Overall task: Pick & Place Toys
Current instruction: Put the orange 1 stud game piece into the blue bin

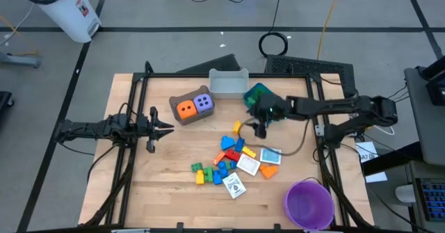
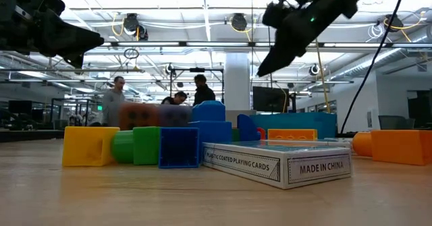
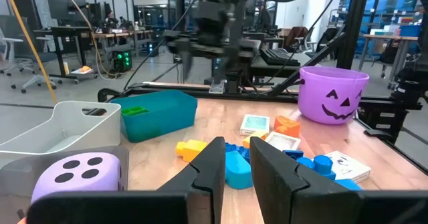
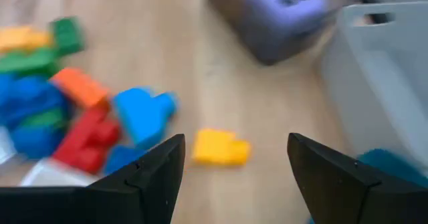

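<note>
My right claw [image 1: 260,127] hangs above the tabletop [image 1: 167,177] with its jaws spread and nothing between them, just beside the teal bin [image 1: 254,94] and over the near edge of the toy pile. Through its wrist camera the yellow brick [image 4: 221,148] sits alone between the two fingers, apart from the blue brick [image 4: 142,114] — that looks like my target. To take it well I'd centre the claw over the brick, turn the wrist so the fingers meet its longer flat sides, and come straight down so I don't nudge the blue one or scatter the pile [image 1: 222,165]. I'd close only once the fingertips are below the brick's top edge.

The left claw [image 1: 169,128] waits at the left side of the tabletop, its fingers close together with only a narrow gap and nothing in them. The orange die [image 1: 185,108] and purple die [image 1: 203,102] sit in the brown bin [image 1: 175,101]; the cards [image 1: 248,165] lie with the bricks.
</note>
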Robot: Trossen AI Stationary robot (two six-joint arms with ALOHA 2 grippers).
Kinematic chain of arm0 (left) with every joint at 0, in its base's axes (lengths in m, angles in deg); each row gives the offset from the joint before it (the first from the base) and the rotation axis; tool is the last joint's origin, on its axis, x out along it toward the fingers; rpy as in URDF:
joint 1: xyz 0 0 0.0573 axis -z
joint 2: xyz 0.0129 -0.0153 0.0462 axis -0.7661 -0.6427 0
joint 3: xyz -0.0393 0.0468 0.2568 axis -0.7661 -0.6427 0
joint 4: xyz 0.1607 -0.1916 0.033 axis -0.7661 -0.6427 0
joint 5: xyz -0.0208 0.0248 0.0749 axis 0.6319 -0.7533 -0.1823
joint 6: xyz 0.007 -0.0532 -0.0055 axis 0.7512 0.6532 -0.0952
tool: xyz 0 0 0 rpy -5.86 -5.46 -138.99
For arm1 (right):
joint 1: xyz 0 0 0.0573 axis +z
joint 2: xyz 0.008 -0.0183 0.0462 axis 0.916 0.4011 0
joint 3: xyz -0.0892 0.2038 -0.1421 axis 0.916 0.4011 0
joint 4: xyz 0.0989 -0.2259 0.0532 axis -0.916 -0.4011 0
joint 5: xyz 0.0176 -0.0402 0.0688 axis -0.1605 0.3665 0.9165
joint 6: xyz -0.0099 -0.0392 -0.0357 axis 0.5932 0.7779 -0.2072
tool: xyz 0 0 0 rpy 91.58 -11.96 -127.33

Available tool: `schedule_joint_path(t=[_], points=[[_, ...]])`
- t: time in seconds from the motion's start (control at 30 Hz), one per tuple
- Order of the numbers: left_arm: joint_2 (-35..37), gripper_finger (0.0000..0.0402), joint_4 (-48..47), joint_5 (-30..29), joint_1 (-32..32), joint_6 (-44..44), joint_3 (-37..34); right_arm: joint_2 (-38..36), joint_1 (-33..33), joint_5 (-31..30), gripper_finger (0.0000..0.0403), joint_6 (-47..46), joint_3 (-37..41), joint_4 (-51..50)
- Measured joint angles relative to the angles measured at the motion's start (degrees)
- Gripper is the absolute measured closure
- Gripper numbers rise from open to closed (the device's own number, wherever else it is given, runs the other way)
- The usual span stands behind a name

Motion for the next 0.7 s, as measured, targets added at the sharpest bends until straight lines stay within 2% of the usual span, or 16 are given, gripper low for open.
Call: schedule_joint_path(t=[0.33, 0.7], points=[[0.0, 0.0325, 0.0, 0.0, 0.0, 0.0, 0.0, -0.7, 16.2, 0.0, 0.0149, 0.0, 0.0, -15.1], [0.0, 0.0325, 0.0, 0.0, 0.0, 0.0, 0.0, 0.0, 30.4, -0.2, 0.0148, -7.1, 0.4, -16.9]])
